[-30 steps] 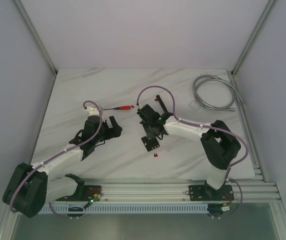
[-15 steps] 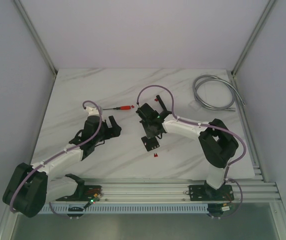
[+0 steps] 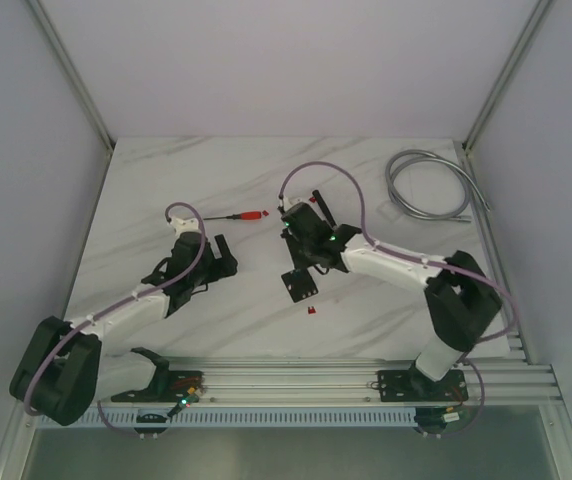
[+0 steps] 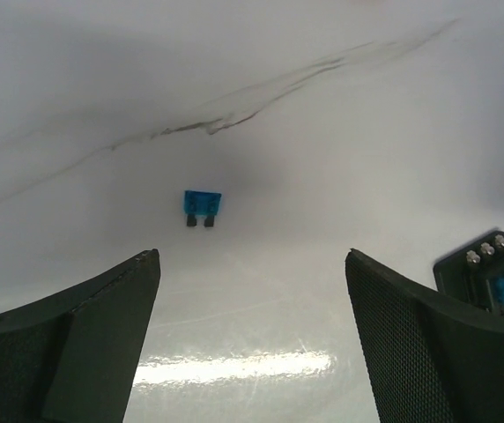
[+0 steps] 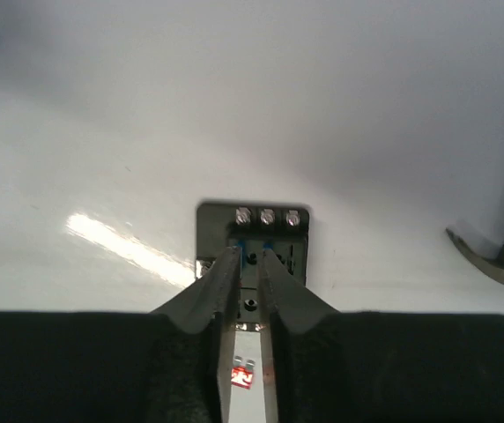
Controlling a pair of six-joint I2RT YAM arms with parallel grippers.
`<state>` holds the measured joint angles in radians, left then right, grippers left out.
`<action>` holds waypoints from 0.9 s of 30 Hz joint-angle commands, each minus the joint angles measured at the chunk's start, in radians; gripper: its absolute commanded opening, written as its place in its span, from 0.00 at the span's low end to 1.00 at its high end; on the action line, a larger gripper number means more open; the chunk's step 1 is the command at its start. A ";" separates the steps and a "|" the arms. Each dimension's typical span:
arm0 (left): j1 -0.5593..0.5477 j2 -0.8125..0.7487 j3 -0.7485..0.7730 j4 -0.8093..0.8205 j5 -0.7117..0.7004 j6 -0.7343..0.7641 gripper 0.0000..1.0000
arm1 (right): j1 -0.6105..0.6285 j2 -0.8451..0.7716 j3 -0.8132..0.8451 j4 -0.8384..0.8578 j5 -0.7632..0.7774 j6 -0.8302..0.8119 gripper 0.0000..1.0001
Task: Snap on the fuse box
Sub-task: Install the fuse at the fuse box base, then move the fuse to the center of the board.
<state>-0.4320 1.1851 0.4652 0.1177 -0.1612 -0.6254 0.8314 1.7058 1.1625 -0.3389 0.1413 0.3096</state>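
**Top view.** The fuse box [image 3: 302, 285] lies flat near the middle of the table [image 3: 166, 180], directly under the right gripper [image 3: 305, 268]. That gripper's fingers [image 5: 221, 282] stand a thin slit apart over the box. Whether they pinch anything cannot be told. The left gripper [image 3: 220, 260], at the box's 9 o'clock and apart from it, gapes wide and empty. The box looks light, rigid and likely to skid on the glossy top, so its side walls seem the best hold. A loose red fuse [image 3: 309, 313] sits near at 6 o'clock; the other sides offer free room.
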 commanded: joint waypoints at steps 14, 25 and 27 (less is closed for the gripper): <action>0.004 0.271 0.231 -0.196 -0.211 -0.020 0.61 | -0.031 -0.325 -0.367 0.422 0.178 0.014 0.72; 0.002 0.382 0.306 -0.262 -0.198 0.004 0.52 | -0.073 -0.381 -0.464 0.488 0.153 0.016 0.90; 0.001 0.393 0.309 -0.270 -0.189 0.004 0.49 | -0.076 -0.381 -0.467 0.492 0.147 0.015 0.90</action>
<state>-0.4320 1.5539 0.7494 -0.1028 -0.3557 -0.6346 0.7612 1.3365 0.7101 0.1040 0.2813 0.3176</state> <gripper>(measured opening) 0.515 0.898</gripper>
